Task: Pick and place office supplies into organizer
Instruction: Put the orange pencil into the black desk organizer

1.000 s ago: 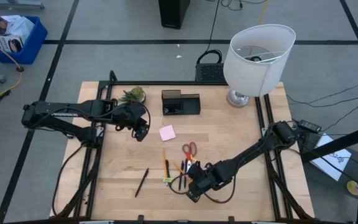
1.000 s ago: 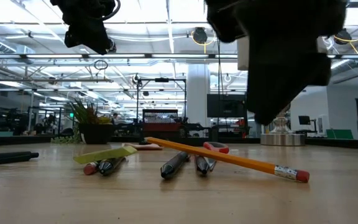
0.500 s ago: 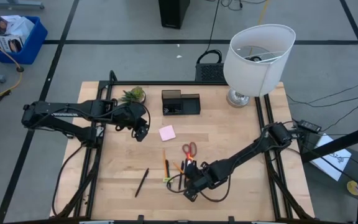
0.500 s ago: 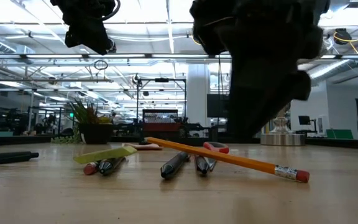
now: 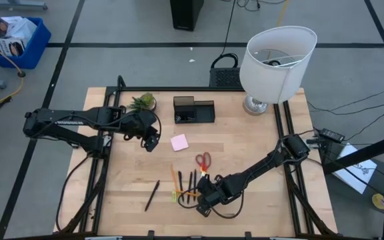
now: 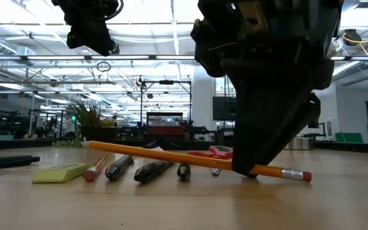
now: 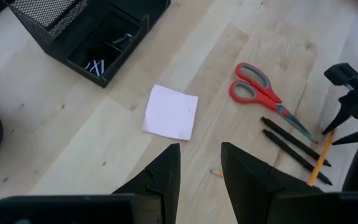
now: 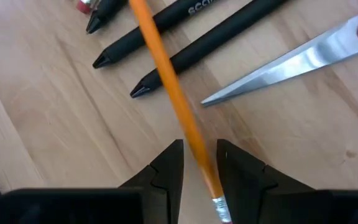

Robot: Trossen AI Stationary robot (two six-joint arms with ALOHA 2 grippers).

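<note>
Right gripper is down at the worktop's near edge, jaws narrowed around an orange pencil close to its eraser end; the pencil lies tilted across two black pens, the scissors blade just beside them. A yellow-green piece sits at the far end of that cluster, another black pen lies apart. Left gripper hovers to the left of the pink sticky-note pad, jaws narrowly apart and empty. The organizer stands at the back by the potted plant, with the white lamp farther along.
</note>
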